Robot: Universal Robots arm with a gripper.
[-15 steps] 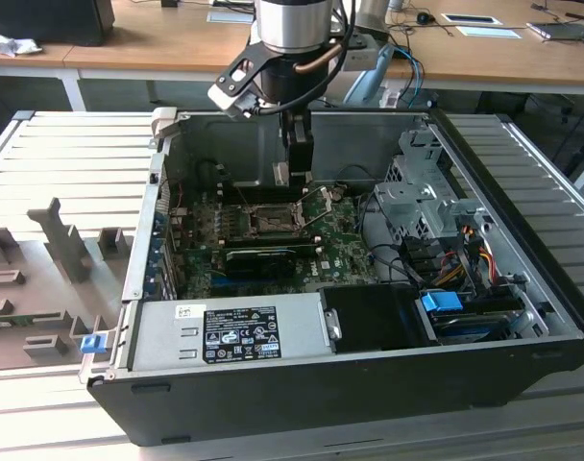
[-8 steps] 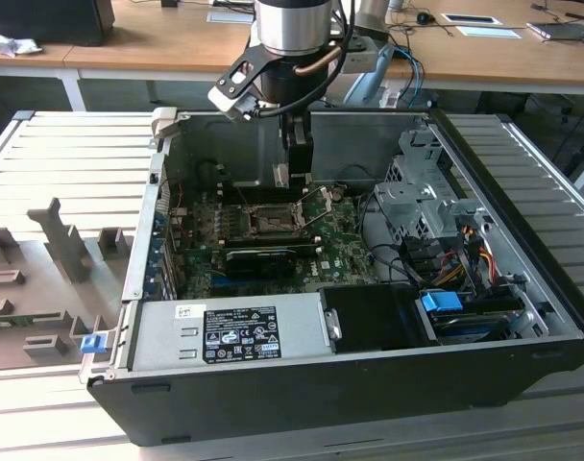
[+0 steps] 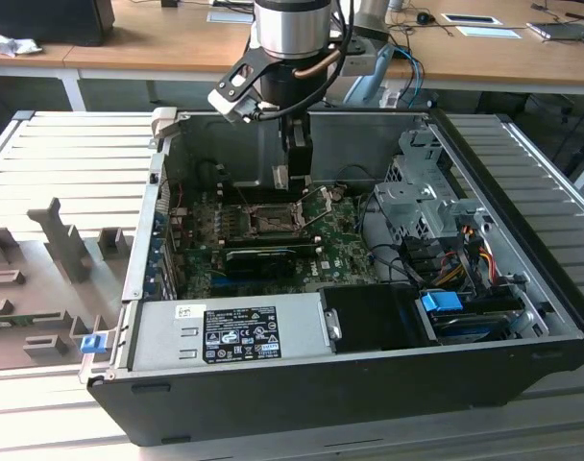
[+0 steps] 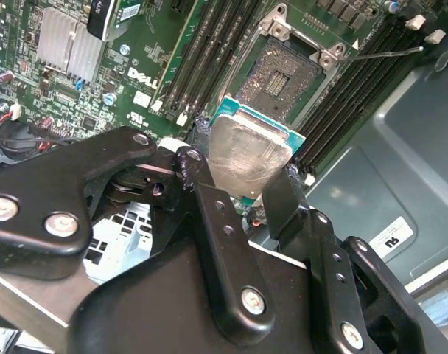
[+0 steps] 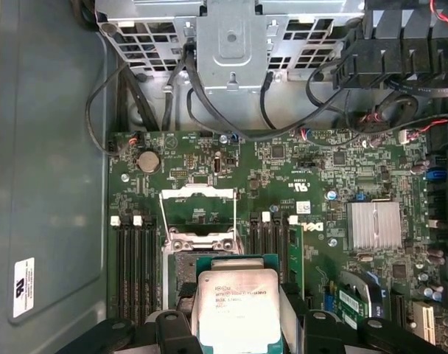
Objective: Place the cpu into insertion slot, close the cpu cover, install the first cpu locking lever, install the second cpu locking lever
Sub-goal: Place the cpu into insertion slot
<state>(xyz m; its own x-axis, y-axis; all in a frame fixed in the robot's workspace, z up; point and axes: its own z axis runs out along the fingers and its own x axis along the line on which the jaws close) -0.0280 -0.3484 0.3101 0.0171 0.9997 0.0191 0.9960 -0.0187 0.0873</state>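
The pincer (image 4: 239,168) is clamped on the cpu (image 4: 247,147) by its edges, just above the open insertion slot (image 4: 277,72), which lies between memory slots (image 5: 132,265). The cpu cover (image 5: 197,195) seems raised. The arm (image 3: 290,29) reaches straight down into the computer case (image 3: 273,403), past a printed power-supply label (image 3: 242,333).

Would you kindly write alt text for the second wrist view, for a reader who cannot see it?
The gripper holds the cpu, silver top showing, between its black fingers above a green motherboard. Beyond it the insertion slot lies open and empty, with memory slots on either side.
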